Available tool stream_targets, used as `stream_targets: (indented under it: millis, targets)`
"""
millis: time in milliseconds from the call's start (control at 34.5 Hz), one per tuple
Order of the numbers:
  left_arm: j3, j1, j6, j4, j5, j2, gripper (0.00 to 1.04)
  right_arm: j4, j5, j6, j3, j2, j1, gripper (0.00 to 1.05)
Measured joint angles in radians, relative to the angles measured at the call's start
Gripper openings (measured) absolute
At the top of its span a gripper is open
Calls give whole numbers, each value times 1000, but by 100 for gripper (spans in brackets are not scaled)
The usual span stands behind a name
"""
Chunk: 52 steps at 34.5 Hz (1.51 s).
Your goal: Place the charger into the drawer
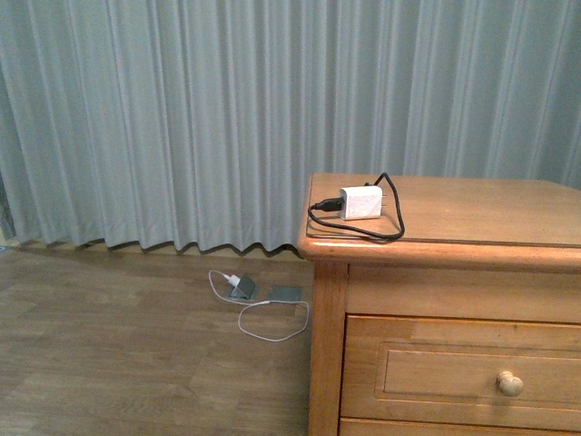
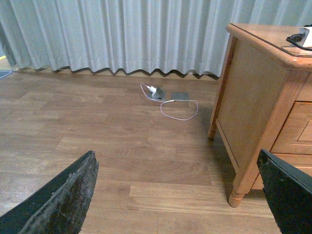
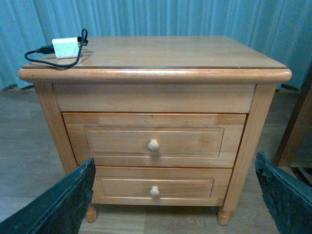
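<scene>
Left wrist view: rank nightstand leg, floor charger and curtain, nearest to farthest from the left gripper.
1. Nightstand leg: front corner, right of the left gripper.
2. Floor charger: on the floor, farther back.
3. Curtain: behind everything.

Front view: the nightstand [image 1: 436, 241] runs off the right and bottom edges, so you see only part of the upper drawer [image 1: 454, 372]. It is closed and its interior is hidden.

Floor: the grey pieces [image 1: 272, 292] on the white cable [image 1: 263, 331] are too small to identify.

Left wrist view: the right edge cuts the charger [image 2: 306, 35], leaving one corner.

Left gripper [image 2: 176, 161] and right gripper [image 3: 174, 163]: their fingers [image 2: 63, 200] run out of frame.

Right wrist view: one finger [image 3: 58, 204] covers an end of the lower drawer [image 3: 156, 187]. A dark wooden piece [image 3: 295, 131] at the edge is cut off and unidentifiable.
</scene>
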Motion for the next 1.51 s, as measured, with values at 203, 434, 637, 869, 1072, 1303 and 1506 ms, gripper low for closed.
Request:
stream_targets:
  millis: [203, 434, 637, 869, 1072, 1303, 1506]
  targets:
    - [0, 0, 0, 0, 0, 0, 98, 0, 0, 0, 0, 0, 0, 96]
    - [0, 0, 0, 0, 0, 0, 98, 0, 0, 0, 0, 0, 0, 96]
    - [0, 0, 0, 0, 0, 0, 98, 0, 0, 0, 0, 0, 0, 96]
    - [0, 0, 0, 0, 0, 0, 98, -163, -108, -119, 47, 137, 16, 96]
    - [0, 0, 0, 0, 0, 0, 98, 46, -131, -130, 117, 433, 50, 96]
    - [0, 0, 0, 0, 1, 0, 98, 438, -87, -122, 233, 980, 75, 96]
    - [0, 0, 0, 0, 0, 0, 98, 608, -27, -95, 350, 1340, 112, 96]
